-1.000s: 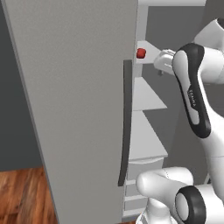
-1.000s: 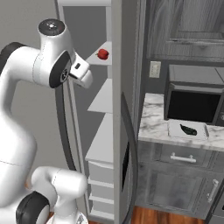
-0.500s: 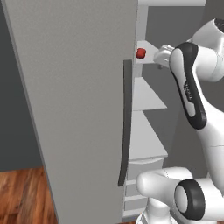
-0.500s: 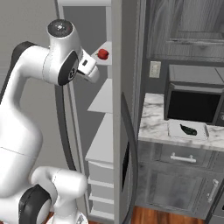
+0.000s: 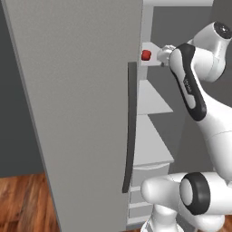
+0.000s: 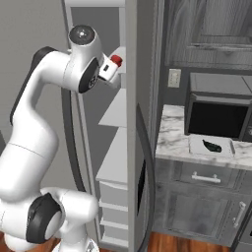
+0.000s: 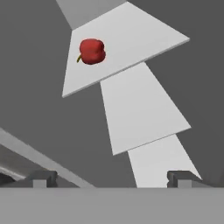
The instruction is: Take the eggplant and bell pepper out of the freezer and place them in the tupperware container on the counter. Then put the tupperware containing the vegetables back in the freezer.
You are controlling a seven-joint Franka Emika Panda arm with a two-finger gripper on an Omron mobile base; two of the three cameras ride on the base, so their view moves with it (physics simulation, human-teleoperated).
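Gripper [image 7: 112,177] empty, fingers spread wide — both dark tips stand far apart at the bottom of the hand view, nothing between them. In the right base view the gripper [image 6: 109,69] sits at the mouth of the freezer [image 5: 81,113], level with the top shelf [image 7: 131,43]. Door swung open, so the white shelves are exposed and reachable.

Pepper [image 7: 92,51] rests on that top shelf, toward its front; in the left base view the pepper [image 5: 146,55] shows red just past the door edge. Relative to the gripper it lies ahead and apart, not yet between the fingers — judged a reach-in, wide spread ready to straddle it.

Eggplant [image 6: 212,145] already lies in the container [image 6: 197,147] on the counter [image 6: 170,138], well right of the freezer, in front of the microwave [image 6: 219,115]. So the pepper looks like the item left to fetch.
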